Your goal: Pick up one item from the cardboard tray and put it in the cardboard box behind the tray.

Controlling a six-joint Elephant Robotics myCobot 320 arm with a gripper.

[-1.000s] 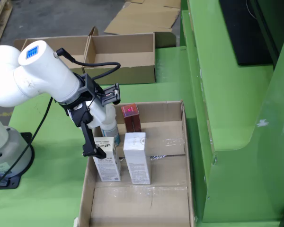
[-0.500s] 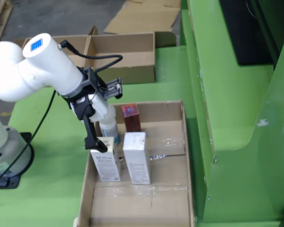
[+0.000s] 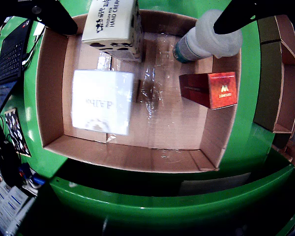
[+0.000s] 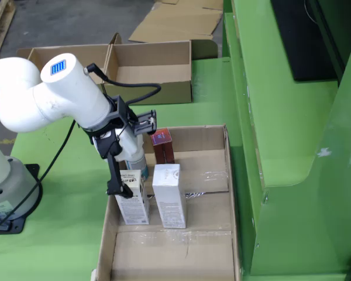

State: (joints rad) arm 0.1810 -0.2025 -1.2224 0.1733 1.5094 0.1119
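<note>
Inside the cardboard tray (image 4: 228, 175) on the green table (image 4: 210, 76): a white box (image 4: 168, 196), a hand cream box (image 4: 133, 205), a red box (image 4: 162, 146) and a bottle (image 4: 137, 161), all upright. Claw (image 4: 126, 170) spread wide above the hand cream box and bottle, gripping nothing. Behind the tray, close by, the cardboard box (image 4: 149, 73).

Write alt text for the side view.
A white robot arm holds its black gripper over a cardboard tray on a green table. The tray holds three boxes and a bottle, with an open cardboard box behind it.
</note>
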